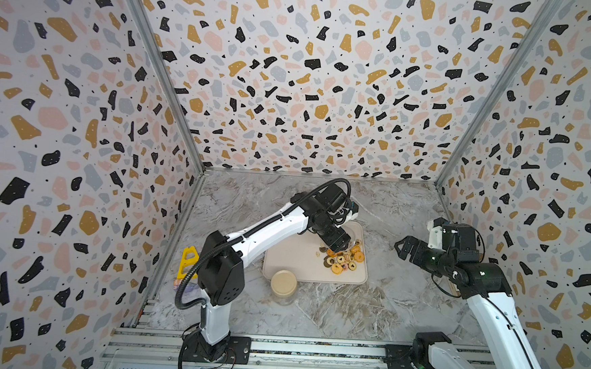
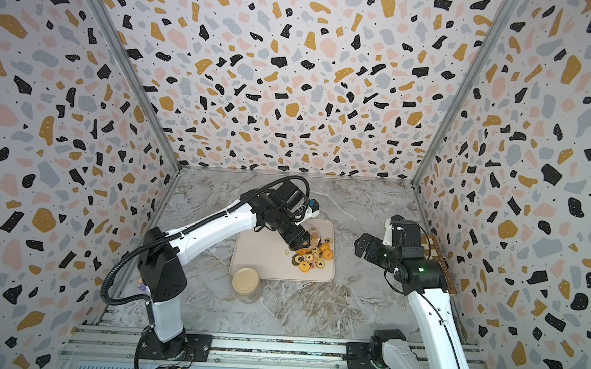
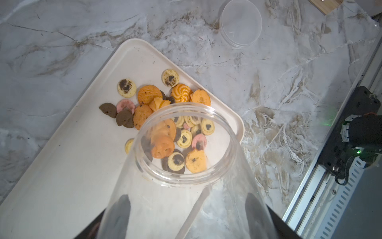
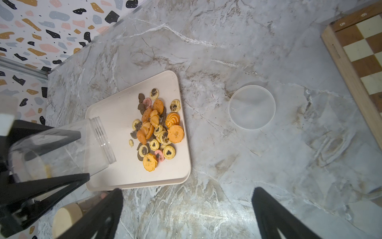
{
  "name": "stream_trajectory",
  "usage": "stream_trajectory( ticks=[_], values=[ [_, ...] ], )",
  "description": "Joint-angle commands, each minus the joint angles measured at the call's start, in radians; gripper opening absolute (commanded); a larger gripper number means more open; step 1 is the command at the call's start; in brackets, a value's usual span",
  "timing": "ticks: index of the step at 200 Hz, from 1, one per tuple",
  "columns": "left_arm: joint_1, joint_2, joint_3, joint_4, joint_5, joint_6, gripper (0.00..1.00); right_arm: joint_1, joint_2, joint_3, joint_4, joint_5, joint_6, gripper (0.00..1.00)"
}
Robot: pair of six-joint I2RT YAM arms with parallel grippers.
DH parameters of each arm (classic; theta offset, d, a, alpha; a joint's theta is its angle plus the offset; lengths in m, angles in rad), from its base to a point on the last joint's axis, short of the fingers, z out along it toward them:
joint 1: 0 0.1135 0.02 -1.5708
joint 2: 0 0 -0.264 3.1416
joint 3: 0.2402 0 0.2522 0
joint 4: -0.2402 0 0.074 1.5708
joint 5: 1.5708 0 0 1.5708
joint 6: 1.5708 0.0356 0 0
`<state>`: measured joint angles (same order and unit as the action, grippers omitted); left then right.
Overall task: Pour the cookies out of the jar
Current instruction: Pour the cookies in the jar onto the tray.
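Cookies [image 4: 157,128] lie heaped on the cream tray [image 4: 111,115], close to one edge, as the clear jar [image 4: 88,144] hangs tilted, mouth down, above it. The jar looks all but empty. Finishing well probably means keeping the mouth over the tray's bare middle rather than the crowded rim, and tipping steeply enough to shed any stragglers. The left fingers [image 4: 51,186] clamp the jar's body from both sides. The right fingers [image 4: 99,217] stand wide, holding nothing, above the table [image 4: 227,51] near a clear lid [image 4: 251,107].
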<state>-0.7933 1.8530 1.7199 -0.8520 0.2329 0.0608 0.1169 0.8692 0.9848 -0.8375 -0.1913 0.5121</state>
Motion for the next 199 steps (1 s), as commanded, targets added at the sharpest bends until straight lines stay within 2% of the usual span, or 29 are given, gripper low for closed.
stream_trajectory(
  ticks=[1,25,70,103,134,149,176,199],
  values=[
    [-0.005,-0.049,-0.067,0.058,0.016,-0.021,0.0,-0.003,-0.015,0.043,-0.016,-0.006,0.003,0.99],
    [-0.005,-0.124,-0.154,0.175,0.029,-0.062,0.0,-0.004,-0.015,0.051,0.0,-0.058,0.005,1.0],
    [-0.005,-0.275,-0.387,0.501,0.054,-0.184,0.0,-0.003,-0.002,0.059,0.096,-0.297,0.058,0.99],
    [-0.005,-0.389,-0.584,0.789,0.09,-0.27,0.0,0.001,0.014,0.041,0.208,-0.462,0.156,0.99],
    [-0.005,-0.475,-0.763,1.062,0.078,-0.363,0.0,0.03,0.03,-0.017,0.358,-0.61,0.272,0.99],
    [-0.005,-0.506,-0.834,1.193,0.091,-0.409,0.0,0.092,0.037,-0.026,0.404,-0.603,0.324,0.99],
    [-0.005,-0.549,-0.932,1.42,0.101,-0.459,0.0,0.235,0.066,0.016,0.399,-0.492,0.369,0.99],
    [-0.005,-0.574,-0.991,1.556,0.104,-0.476,0.0,0.285,0.067,0.022,0.44,-0.462,0.432,0.99]
  ],
)
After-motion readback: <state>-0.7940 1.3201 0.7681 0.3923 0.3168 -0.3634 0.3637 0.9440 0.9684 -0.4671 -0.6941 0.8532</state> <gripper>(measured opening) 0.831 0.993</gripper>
